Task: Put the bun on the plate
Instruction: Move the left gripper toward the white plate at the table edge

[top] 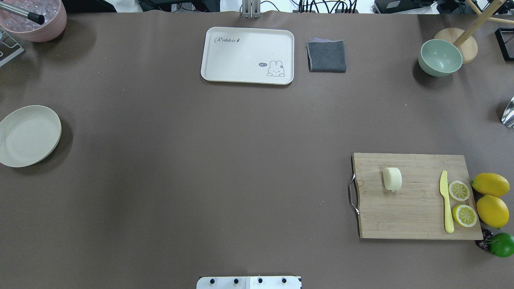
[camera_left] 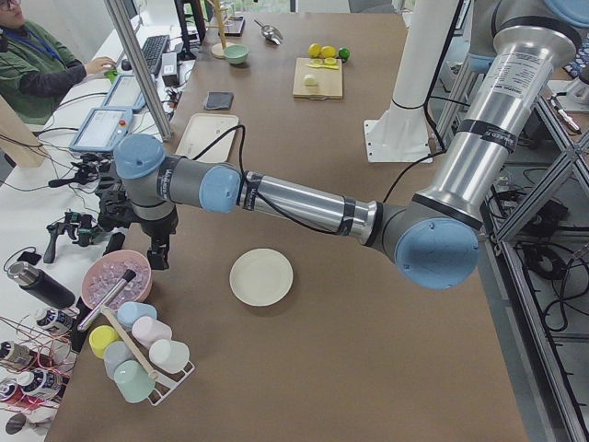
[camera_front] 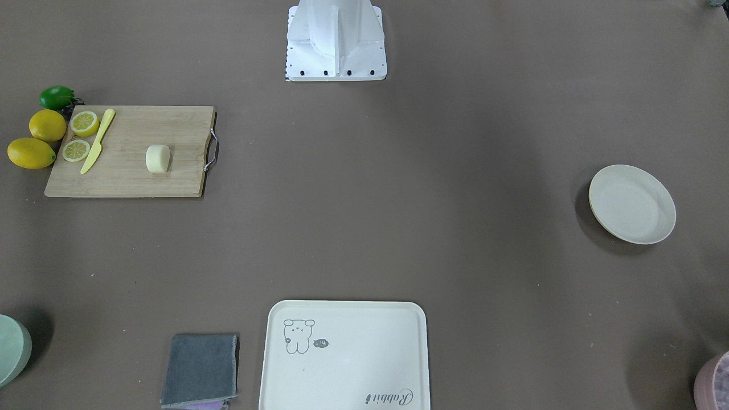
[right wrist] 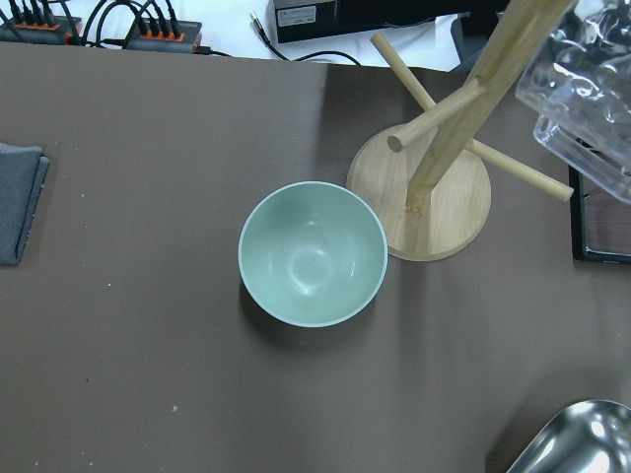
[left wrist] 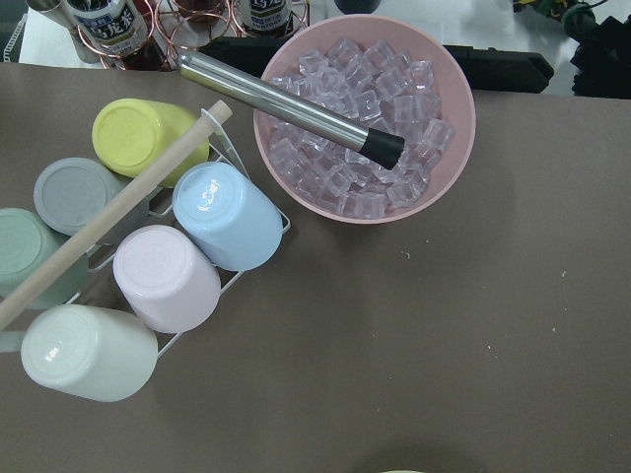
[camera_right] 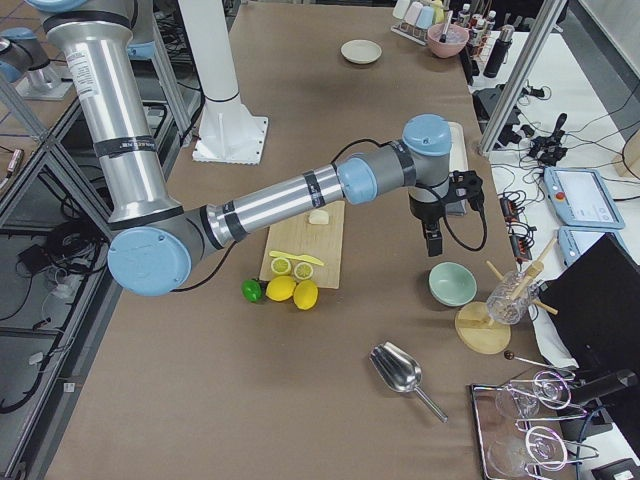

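The pale cream bun point(top: 392, 178) rests on a wooden cutting board point(top: 417, 208) on the table's right side, also visible from across the table as the bun point(camera_front: 158, 158). The round cream plate point(top: 29, 135) lies far off at the table's left edge. Neither gripper is near either one. My left gripper point(camera_left: 158, 253) hangs beside a pink ice bowl, beyond the plate point(camera_left: 261, 276). My right gripper point(camera_right: 433, 245) hovers above a green bowl, past the bun point(camera_right: 319, 216). Both show only in the side views, and they are open.
On the board lie a yellow knife point(top: 446, 202) and two lemon halves point(top: 459, 190), with whole lemons point(top: 490, 184) and a lime point(top: 502, 244) alongside. A rabbit tray point(top: 247, 55), grey cloth point(top: 326, 55), green bowl point(right wrist: 313, 253), ice bowl point(left wrist: 365, 118) and cup rack point(left wrist: 148, 256) line the far side.
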Controlling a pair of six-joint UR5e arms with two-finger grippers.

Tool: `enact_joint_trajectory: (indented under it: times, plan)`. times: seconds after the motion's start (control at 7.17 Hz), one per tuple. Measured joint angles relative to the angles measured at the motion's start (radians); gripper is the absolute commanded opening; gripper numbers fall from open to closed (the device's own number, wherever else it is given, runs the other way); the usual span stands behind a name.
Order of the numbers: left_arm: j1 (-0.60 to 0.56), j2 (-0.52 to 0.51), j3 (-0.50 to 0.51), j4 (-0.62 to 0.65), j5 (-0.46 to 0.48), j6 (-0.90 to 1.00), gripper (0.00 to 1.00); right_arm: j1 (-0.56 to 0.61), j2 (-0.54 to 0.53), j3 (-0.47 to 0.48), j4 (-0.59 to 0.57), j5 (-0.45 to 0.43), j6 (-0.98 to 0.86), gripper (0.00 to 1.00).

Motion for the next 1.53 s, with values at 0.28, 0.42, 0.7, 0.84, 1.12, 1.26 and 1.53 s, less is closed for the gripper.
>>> enact_joint_trajectory:
  times: [0.28, 0.42, 0.7, 0.84, 1.12, 1.26, 1.53]
  plan:
    - [0.005, 0.000, 0.003, -0.002, -0.001, 0.006, 0.98, -0.005, 0.005, 0.001, -0.006, -0.008, 0.005, 1.00]
    - [0.016, -0.010, 0.006, -0.004, 0.001, 0.007, 0.98, -0.005, 0.006, 0.002, -0.007, -0.007, 0.005, 1.00]
    - [0.029, -0.015, -0.005, -0.004, 0.005, 0.006, 0.98, -0.006, 0.007, 0.003, -0.007, -0.005, 0.006, 1.00]
    - [0.047, -0.008, -0.006, -0.010, 0.006, 0.009, 0.98, -0.006, 0.007, 0.005, -0.007, -0.005, 0.007, 1.00]
    - [0.119, 0.049, 0.005, -0.099, 0.006, 0.011, 0.97, -0.006, 0.008, 0.011, -0.005, -0.004, 0.007, 1.00]
    - [0.151, 0.089, 0.023, -0.184, 0.005, 0.011, 0.97, -0.006, 0.008, 0.012, -0.003, -0.004, 0.007, 1.00]
    - [0.207, 0.152, 0.074, -0.328, 0.001, 0.047, 0.96, -0.008, 0.008, 0.012, 0.002, -0.006, 0.007, 1.00]
